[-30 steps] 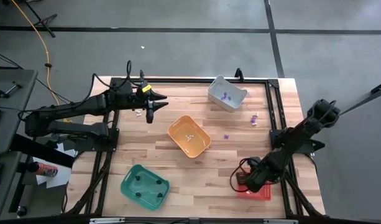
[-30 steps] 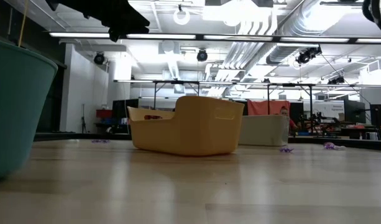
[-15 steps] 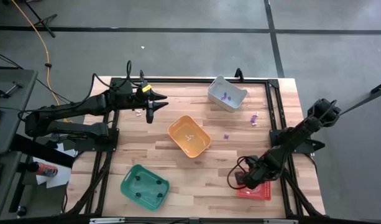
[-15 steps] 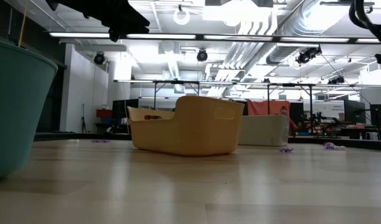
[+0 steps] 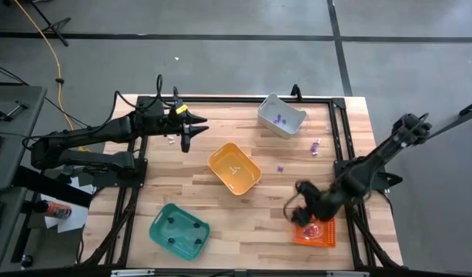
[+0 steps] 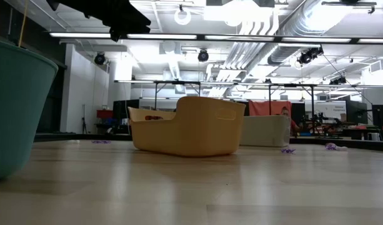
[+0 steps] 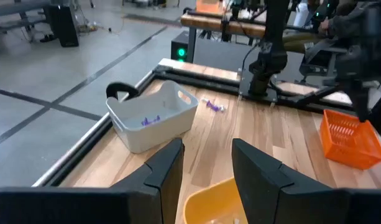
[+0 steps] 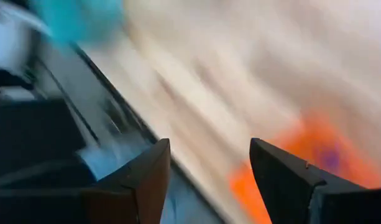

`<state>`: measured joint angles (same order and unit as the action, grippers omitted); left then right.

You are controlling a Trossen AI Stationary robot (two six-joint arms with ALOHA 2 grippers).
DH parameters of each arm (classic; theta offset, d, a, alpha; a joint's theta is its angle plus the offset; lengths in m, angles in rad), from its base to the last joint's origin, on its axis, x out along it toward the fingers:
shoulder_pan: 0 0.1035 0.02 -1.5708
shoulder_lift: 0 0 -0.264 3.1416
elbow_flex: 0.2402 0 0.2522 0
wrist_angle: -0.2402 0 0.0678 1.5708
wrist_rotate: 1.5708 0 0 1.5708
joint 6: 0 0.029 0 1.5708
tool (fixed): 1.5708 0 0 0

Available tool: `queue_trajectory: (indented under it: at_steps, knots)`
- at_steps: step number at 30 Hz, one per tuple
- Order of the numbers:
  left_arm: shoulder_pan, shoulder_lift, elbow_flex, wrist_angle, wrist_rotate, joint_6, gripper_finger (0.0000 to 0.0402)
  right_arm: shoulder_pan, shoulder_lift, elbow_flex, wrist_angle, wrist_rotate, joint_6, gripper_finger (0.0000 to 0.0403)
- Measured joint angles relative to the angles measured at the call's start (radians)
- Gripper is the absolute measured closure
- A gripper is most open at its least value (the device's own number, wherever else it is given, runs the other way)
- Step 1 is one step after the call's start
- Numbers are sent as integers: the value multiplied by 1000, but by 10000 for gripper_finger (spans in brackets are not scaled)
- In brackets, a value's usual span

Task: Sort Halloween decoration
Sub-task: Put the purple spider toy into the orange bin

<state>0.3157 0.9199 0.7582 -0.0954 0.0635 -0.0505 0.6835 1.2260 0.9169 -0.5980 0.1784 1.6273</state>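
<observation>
Right gripper point(image 5: 303, 206) over the square red plastic bin point(image 5: 314, 231) at the near right, fingers spread, holding nothing. Tiny purple trinket point(image 5: 282, 168) bare on the wooden table point(image 5: 259, 219), well beyond it. More purple trinkets point(image 5: 279, 119) inside the far grey plastic bin point(image 5: 282, 115). Left gripper point(image 5: 191, 131) parted, idle, far left.

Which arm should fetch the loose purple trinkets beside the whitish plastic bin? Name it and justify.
Right, probably. The right gripper, open, sits nearer the loose purple trinkets; the left gripper hangs at the far-left edge.
</observation>
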Motion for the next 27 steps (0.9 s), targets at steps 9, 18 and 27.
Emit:
queue_trajectory:
  at_steps: [9,18,27]
  knots:
    - [0,0,0,163,12,0,275,-451,-84,4,241,164,-818,188]
    - [-5,22,2,293,75,-193,275,-856,26,4,980,-167,-1412,188]
    - [-38,119,2,434,145,-205,275,-941,39,4,1087,-400,-1424,212]
